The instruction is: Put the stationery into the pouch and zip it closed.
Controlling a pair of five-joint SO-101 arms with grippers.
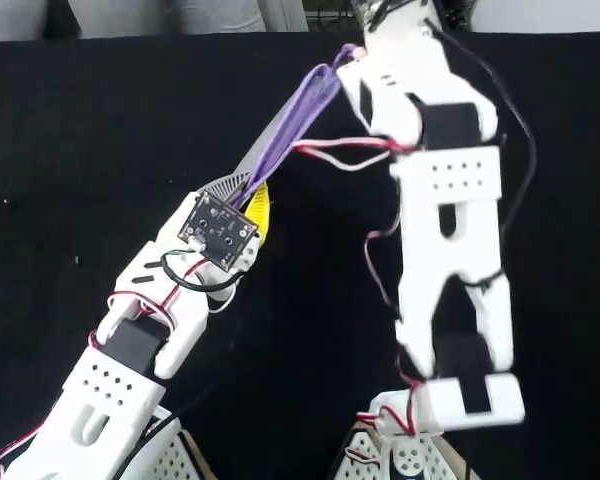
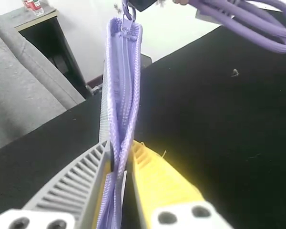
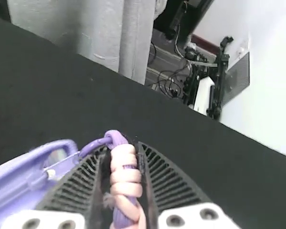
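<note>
The main risk is that the slim purple fabric pouch with a grey side panel (image 1: 292,125) slips out of one grip while it hangs stretched between the two arms. It is held only at its two ends, clear above the black cloth-covered worktop (image 1: 80,150). A further pull along its length could drag the thin fabric out from between the left gripper's (image 1: 248,195) grey and yellow fingers. It could equally tear the pinkish braided pull cord (image 3: 124,176) free of the right gripper (image 1: 352,62). A pull that goes off the line of the zip could jam the slider or twist the pouch, and if either end slips the pouch would drop to the worktop. The purple loop strap (image 2: 248,24) dangling beside the far end could also snag on the arm there. The left gripper (image 2: 120,152) is clamped on the near end of the pouch (image 2: 121,86), the fabric pinched flat between its fingers. From there the pouch runs straight away, edge-on and taut, with the zip seam facing the wrist camera. The right gripper (image 3: 121,157) is closed on the cord at the slider end, its black ribbed fingers pressed to either side, with the pouch (image 3: 24,167) just beside them. The zip looks drawn nearly to that end, though whether it is fully shut, or what lies inside, cannot be told.
</note>
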